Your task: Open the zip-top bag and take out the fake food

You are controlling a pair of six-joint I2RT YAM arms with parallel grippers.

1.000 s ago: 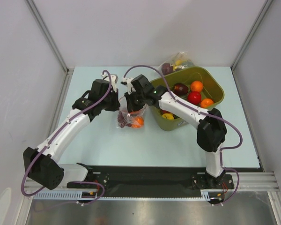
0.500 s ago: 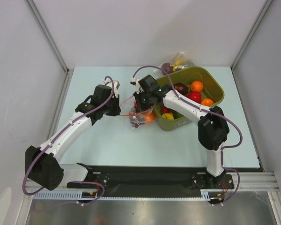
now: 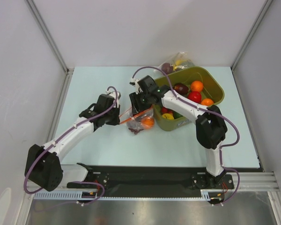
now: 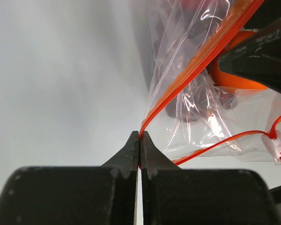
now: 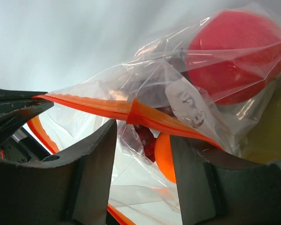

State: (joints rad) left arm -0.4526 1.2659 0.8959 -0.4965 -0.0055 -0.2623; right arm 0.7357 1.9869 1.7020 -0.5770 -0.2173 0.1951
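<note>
The zip-top bag point(image 3: 139, 123) lies just left of the green bin, its red-orange zip strip point(image 4: 196, 70) stretched toward my left gripper point(image 3: 120, 120). That gripper point(image 4: 140, 136) is shut on the strip's end. My right gripper point(image 3: 139, 106) hovers over the bag's mouth, open. Its fingers point(image 5: 96, 159) stand apart under the strip point(image 5: 107, 107), gripping nothing. Inside the bag point(image 5: 178, 93) I see fake food: a red apple point(image 5: 234, 56), an orange fruit point(image 5: 165, 157) and dark maroon pieces point(image 5: 147, 136). The orange fruit point(image 3: 147, 122) also shows from above.
A green bin point(image 3: 215, 84) holding several fruits stands right of the bag, touching it or nearly so. Another clear bag point(image 3: 178, 61) with yellow and dark fruit lies behind the bin. The right arm reaches across the bin's near corner.
The right gripper has opened and let go of the zip strip. The bag shifted right toward the bin and sagged lower. The left gripper moved down, still pinching the strip.
</note>
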